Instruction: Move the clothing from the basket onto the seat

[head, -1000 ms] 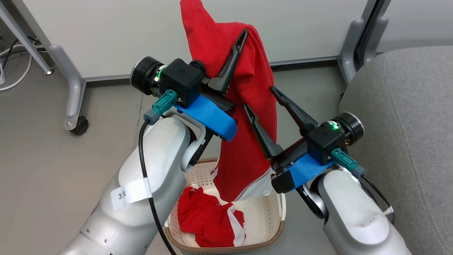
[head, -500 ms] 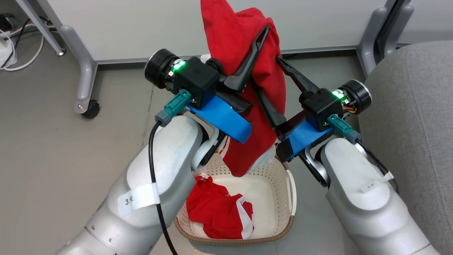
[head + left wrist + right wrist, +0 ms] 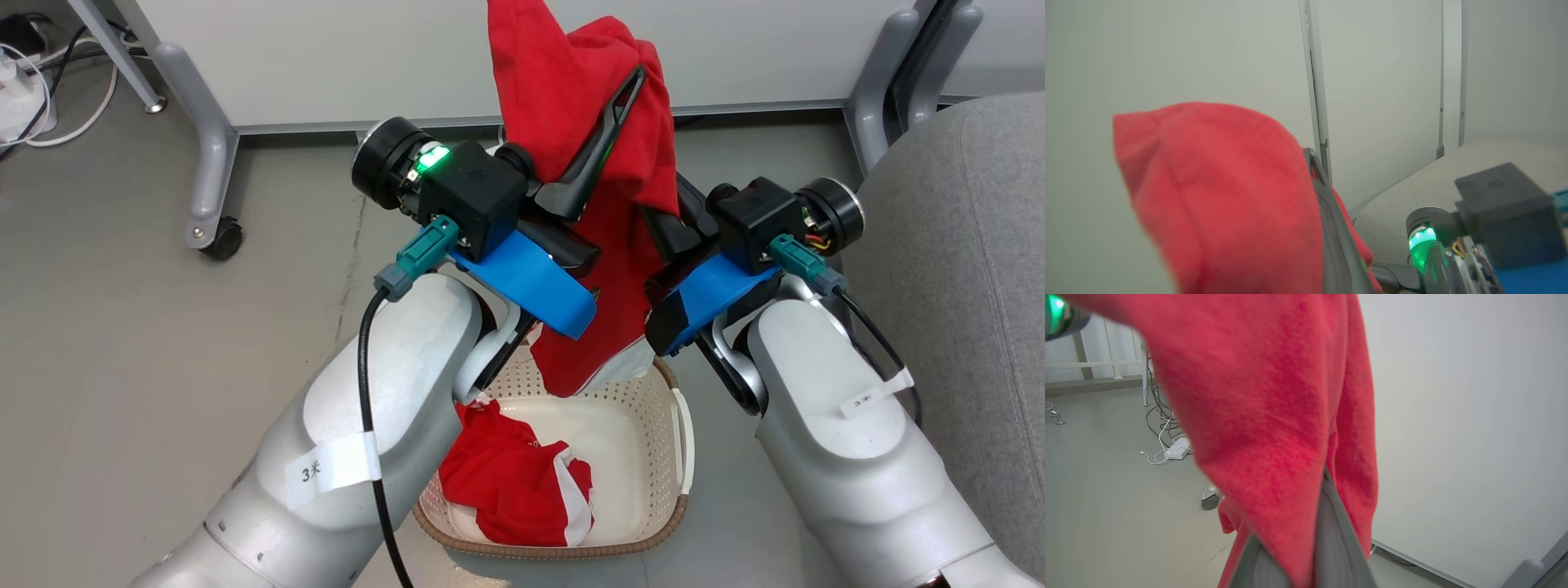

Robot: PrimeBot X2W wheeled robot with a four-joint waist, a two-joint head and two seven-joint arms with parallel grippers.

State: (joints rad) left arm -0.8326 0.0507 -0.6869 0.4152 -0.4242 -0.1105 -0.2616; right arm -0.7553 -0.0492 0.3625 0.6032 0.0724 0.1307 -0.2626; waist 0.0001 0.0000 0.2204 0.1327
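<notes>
Within the last second the right end effector point(image 3: 669, 214) had swung in around the lifted garment point(image 3: 571, 90) — and just clamped it — joining the left end effector point(image 3: 620, 94), which gripped it above the basket point(image 3: 653, 527). A handover to the right end effector for the carry to the seat point(image 3: 963, 245) looked ready; the second garment point(image 3: 514, 490) lay in the basket.

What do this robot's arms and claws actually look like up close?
Both forearms are smooth pale-grey shells, each with a small white label. Each wrist carries a black boxy block, blue tape, a green light and a teal plug feeding a black cable. The fingers are long, dark, tapered and slotted.
</notes>
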